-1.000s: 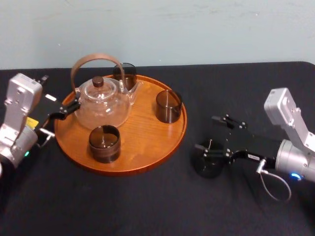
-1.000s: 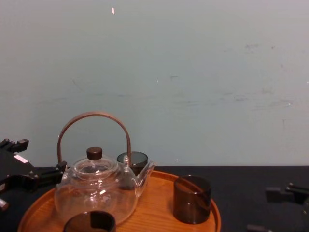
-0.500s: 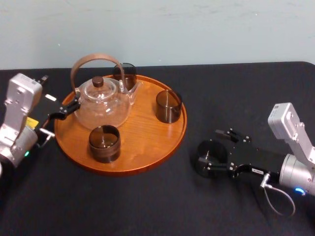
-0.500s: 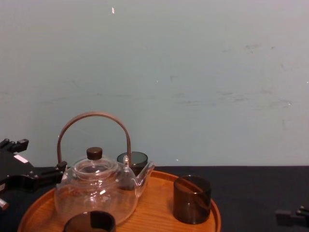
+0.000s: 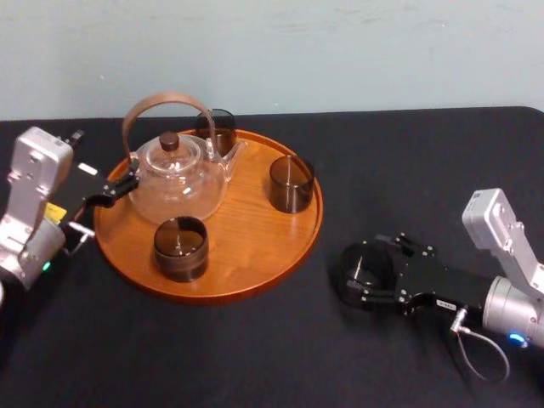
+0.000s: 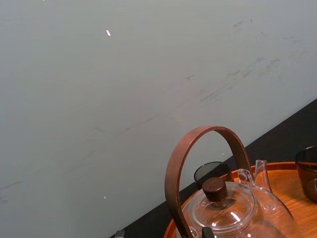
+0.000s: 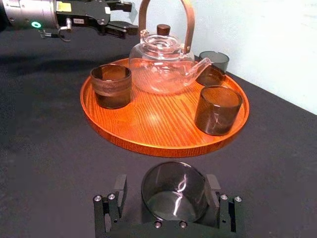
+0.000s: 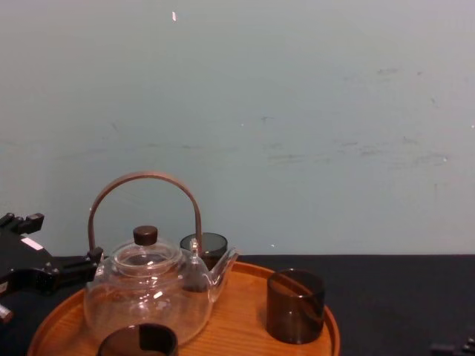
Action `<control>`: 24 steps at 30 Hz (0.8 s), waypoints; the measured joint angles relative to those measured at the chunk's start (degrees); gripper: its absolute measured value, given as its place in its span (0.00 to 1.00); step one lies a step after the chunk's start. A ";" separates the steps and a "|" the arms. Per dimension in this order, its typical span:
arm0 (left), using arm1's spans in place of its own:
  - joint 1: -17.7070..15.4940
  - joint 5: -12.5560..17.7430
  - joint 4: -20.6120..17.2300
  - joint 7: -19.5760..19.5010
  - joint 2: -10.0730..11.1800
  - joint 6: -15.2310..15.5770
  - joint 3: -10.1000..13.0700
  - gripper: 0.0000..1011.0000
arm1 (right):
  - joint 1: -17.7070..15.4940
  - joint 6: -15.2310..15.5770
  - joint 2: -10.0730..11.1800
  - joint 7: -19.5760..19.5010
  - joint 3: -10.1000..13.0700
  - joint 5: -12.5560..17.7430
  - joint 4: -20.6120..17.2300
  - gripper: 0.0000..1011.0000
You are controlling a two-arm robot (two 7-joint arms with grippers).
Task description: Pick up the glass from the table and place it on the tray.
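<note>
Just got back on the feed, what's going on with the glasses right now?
The right hand is low over the table, its open fingers either side of a dark glass. That glass stands upright on the cloth, off the tray, and is not yet lifted. The tray already carries the teapot and three other glasses. The left hand sits idle, open, by the tray's left rim.

Chest view: front glass (image 8: 138,343), tray (image 8: 245,319) cut by bottom edge; rear glass (image 8: 211,242) partly behind teapot (image 8: 145,297), apparently on tray.
</note>
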 joint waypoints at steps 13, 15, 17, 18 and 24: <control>0.00 0.00 0.00 0.00 0.00 0.00 0.00 1.00 | -1.25 -0.43 0.40 -1.07 1.44 -0.68 -0.43 0.99; 0.00 0.00 0.00 0.00 0.00 0.00 0.00 1.00 | -1.47 -0.38 0.42 -1.25 1.63 -0.78 -0.52 0.99; 0.00 0.00 0.00 0.00 0.00 0.00 0.00 1.00 | -1.63 -0.31 0.37 -1.32 1.78 -0.82 -0.52 0.99; 0.00 0.00 0.00 0.00 0.00 0.00 0.00 1.00 | -1.63 -0.31 0.37 -1.32 1.78 -0.82 -0.52 0.99; 0.00 0.00 0.00 0.00 0.00 0.00 0.00 1.00 | -1.79 -0.02 -0.10 -1.32 1.87 -0.91 0.03 0.99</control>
